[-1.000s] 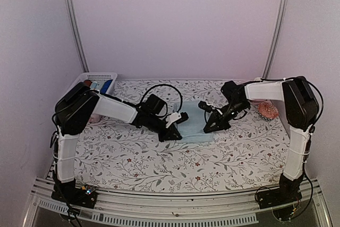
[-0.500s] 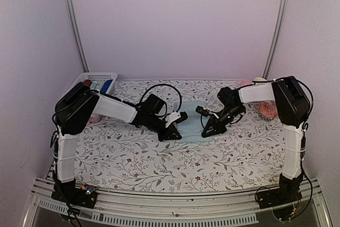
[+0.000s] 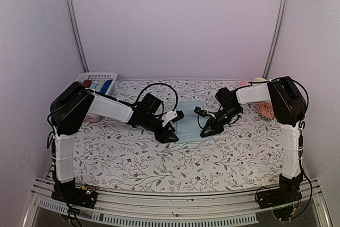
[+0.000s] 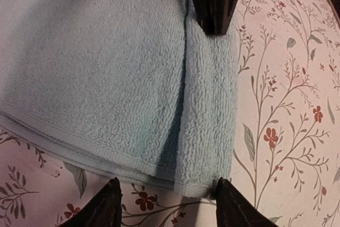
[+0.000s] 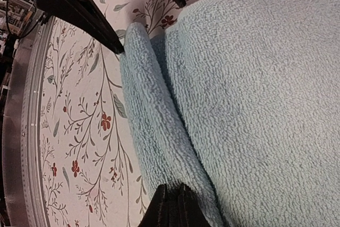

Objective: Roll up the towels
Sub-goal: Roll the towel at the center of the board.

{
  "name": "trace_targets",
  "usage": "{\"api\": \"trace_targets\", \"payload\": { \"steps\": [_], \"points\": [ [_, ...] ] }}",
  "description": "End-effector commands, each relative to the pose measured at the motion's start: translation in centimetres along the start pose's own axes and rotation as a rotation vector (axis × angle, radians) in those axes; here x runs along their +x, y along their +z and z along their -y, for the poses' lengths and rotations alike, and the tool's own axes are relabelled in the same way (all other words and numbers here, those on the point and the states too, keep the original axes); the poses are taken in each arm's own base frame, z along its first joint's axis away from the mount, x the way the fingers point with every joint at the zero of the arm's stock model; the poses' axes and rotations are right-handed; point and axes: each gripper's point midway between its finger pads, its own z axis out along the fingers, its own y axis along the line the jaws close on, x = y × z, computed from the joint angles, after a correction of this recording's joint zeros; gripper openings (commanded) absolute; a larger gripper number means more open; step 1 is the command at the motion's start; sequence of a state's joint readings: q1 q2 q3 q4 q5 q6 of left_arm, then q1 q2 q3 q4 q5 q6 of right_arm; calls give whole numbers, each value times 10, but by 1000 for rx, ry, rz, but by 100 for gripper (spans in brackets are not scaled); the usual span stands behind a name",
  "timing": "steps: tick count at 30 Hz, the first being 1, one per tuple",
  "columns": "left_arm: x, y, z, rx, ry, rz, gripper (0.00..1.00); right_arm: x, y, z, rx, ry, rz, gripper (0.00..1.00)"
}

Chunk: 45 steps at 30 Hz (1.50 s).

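The pale blue towel (image 3: 189, 116) lies flat at the table's middle, with its near edge turned over into a narrow fold (image 4: 212, 104). My left gripper (image 4: 167, 182) stands open at one end of that fold, one fingertip (image 4: 222, 184) touching the fold's corner. It sits left of the towel in the top view (image 3: 169, 133). My right gripper (image 5: 172, 188) is shut on the fold's other end (image 5: 154, 131), at the towel's right side (image 3: 206, 129). A pinkish cloth (image 3: 246, 84) peeks out behind the right arm; I cannot tell whether it is the pink towel.
A white basket (image 3: 90, 77) with coloured rolls stands at the back left corner. A red-and-white patterned round thing (image 3: 268, 110) sits at the right, beside the right arm. A floral cloth (image 3: 133, 158) covers the table.
My left gripper has opened and let go of the towel's fold. The right gripper has come down a little, staying shut on the fold.
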State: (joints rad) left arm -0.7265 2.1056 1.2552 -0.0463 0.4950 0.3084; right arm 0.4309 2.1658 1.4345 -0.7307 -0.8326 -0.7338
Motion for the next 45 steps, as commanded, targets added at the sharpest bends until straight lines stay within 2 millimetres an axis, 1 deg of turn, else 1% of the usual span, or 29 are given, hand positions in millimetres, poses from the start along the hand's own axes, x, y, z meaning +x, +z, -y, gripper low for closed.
{"api": "trace_targets", "payload": {
  "steps": [1,3,5,7,9,10,13,14,15,16,19,23,25,27,28,29,30,35,38,41,45],
  "points": [
    [-15,-24,-13,-114,14,23,63,5,3,16,45,24,-22,11],
    [-29,-29,-15,-160,49,51,63,4,2,16,45,24,-19,11],
    [-42,-30,-11,-187,92,68,61,4,3,16,44,23,-21,11],
    [-52,-26,-4,-197,134,79,55,5,2,14,38,25,-20,12],
    [-57,-19,5,-200,189,72,45,2,0,13,37,20,-16,12],
    [-59,-16,12,-199,231,67,42,2,0,12,38,18,-15,12],
    [-52,-8,36,-202,392,60,42,1,-2,12,40,17,-15,13],
    [-42,-3,43,-204,434,43,44,1,-2,12,39,20,-17,14],
    [-44,-6,48,-212,474,52,45,2,-1,11,37,22,-18,14],
    [-47,-11,51,-225,501,65,45,3,0,12,37,25,-23,14],
    [-44,-18,57,-243,569,87,47,7,3,15,39,41,-36,14],
    [-34,-15,67,-287,713,54,47,10,4,15,31,51,-43,14],
    [-28,-8,65,-317,757,16,46,9,3,16,32,50,-41,14],
    [-21,0,59,-337,772,-45,46,9,3,15,29,50,-41,14],
    [-21,2,57,-343,779,-62,46,9,4,15,27,52,-42,14],
    [-12,10,55,-336,785,-97,46,10,4,14,25,53,-43,14],
    [-7,15,54,-338,791,-117,45,9,3,14,24,52,-41,14],
    [-5,19,50,-366,826,-148,45,10,4,14,20,53,-43,14],
    [-2,22,43,-411,846,-187,45,11,5,14,12,59,-45,14],
    [4,24,32,-486,877,-243,45,12,6,13,5,60,-46,14],
    [14,30,29,-516,908,-291,44,12,6,12,-2,59,-47,14]
  ]
}}
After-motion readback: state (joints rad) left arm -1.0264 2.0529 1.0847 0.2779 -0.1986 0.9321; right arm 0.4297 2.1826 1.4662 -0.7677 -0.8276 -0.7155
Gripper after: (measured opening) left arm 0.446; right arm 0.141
